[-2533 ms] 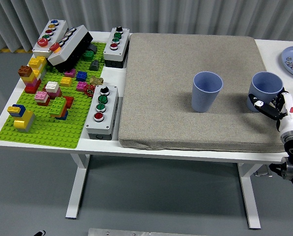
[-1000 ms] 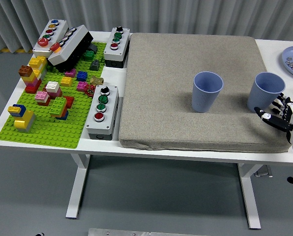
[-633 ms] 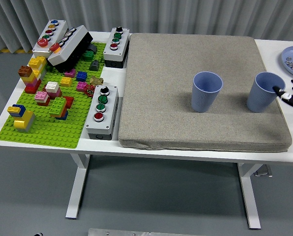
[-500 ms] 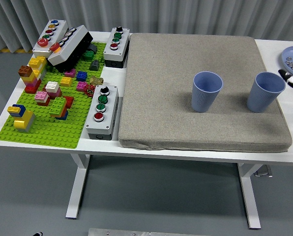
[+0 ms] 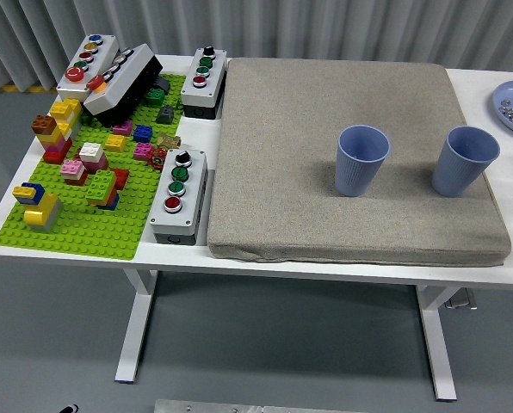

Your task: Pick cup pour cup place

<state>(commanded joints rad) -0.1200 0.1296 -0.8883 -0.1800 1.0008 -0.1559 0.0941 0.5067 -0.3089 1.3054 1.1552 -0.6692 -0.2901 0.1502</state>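
Neither of my hands shows anywhere in the head view, so I cannot tell whether my fingers are spread, curled or holding anything. On the thick grey-beige fabric mat (image 5: 274, 129) that covers most of the white table (image 5: 476, 82), two ribbed blue plastic cups stand upright and well apart from each other: the left blue cup (image 5: 361, 160) sits right of the mat's middle, and the right blue cup (image 5: 465, 161) stands close to the mat's right edge. I cannot make out whether either cup has anything inside. At the far right edge a blue plate (image 5: 512, 104) with small bits on it is partly cut off. To the left of the mat lies a green studded baseplate (image 5: 84, 228) scattered with colourful toy bricks, and grey button boxes sit around it, one (image 5: 179, 194) just beside the mat's left edge, another (image 5: 204, 80) near its far left corner.
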